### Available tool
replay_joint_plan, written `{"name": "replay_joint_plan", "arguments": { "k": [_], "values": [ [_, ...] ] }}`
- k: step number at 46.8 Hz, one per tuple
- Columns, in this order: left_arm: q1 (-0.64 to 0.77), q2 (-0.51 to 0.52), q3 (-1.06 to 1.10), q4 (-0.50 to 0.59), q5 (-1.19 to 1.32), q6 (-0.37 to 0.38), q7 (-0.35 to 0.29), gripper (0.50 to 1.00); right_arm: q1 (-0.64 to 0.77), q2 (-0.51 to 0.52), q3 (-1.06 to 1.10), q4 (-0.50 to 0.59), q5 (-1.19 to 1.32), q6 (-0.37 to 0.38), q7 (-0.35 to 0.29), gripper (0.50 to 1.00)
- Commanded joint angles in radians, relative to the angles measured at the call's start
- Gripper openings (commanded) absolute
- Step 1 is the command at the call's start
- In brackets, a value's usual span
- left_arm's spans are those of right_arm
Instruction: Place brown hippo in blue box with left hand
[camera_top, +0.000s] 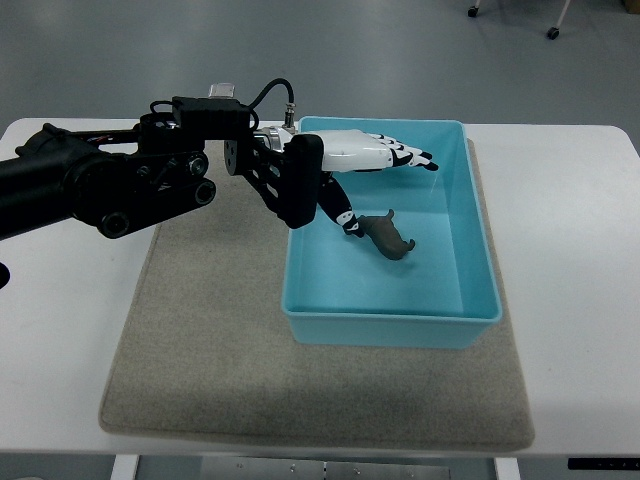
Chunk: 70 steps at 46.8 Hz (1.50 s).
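Note:
The brown hippo (388, 236) lies on the floor of the blue box (480, 230), near its middle. My left hand (385, 178) reaches in from the left over the box's left rim. Its fingers (405, 155) are stretched out toward the right and hold nothing. The thumb (345, 217) points down, with its tip right beside the hippo's left end. I cannot tell if it touches the hippo. The right arm is out of view.
The box sits on a grey mat (200, 340) on a white table (580, 250). The black left arm (110, 180) lies across the mat's upper left. Chair casters (552, 33) stand on the floor behind the table.

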Motion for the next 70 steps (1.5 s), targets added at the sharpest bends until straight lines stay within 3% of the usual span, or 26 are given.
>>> {"name": "replay_joint_plan", "arguments": {
  "k": [1, 18, 26, 32, 43, 52, 61, 70],
  "values": [
    [-0.002, 0.007, -0.008, 0.0, -0.074, 0.0, 0.0, 0.999, 0.0, 0.0, 0.0, 0.0, 0.0, 0.0, 0.0, 0.936],
    [0.011, 0.107, -0.101, 0.025, -0.493, -0.04, 0.017, 1.0, 0.0, 0.0, 0.0, 0.0, 0.0, 0.0, 0.0, 0.936],
    [0.051, 0.177, -0.21, 0.025, -0.733, -0.147, 0.149, 1.0, 0.0, 0.0, 0.0, 0.0, 0.0, 0.0, 0.0, 0.936],
    [0.113, 0.205, -0.308, 0.031, -0.888, -0.184, 0.235, 1.0, 0.0, 0.0, 0.0, 0.0, 0.0, 0.0, 0.0, 0.936],
    [0.302, 0.204, -0.555, 0.094, -1.089, -0.301, 0.357, 1.0, 0.0, 0.0, 0.0, 0.0, 0.0, 0.0, 0.0, 0.936],
    [0.399, 0.194, -0.729, 0.129, -1.214, -0.353, 0.531, 1.0, 0.0, 0.0, 0.0, 0.0, 0.0, 0.0, 0.0, 0.936],
    [0.419, 0.199, -0.75, 0.149, -1.375, -0.404, 0.606, 1.0, 0.0, 0.0, 0.0, 0.0, 0.0, 0.0, 0.0, 0.936],
    [0.423, 0.201, -0.743, 0.178, -1.456, -0.397, 0.628, 1.0, 0.0, 0.0, 0.0, 0.0, 0.0, 0.0, 0.0, 0.936]
  ]
}}
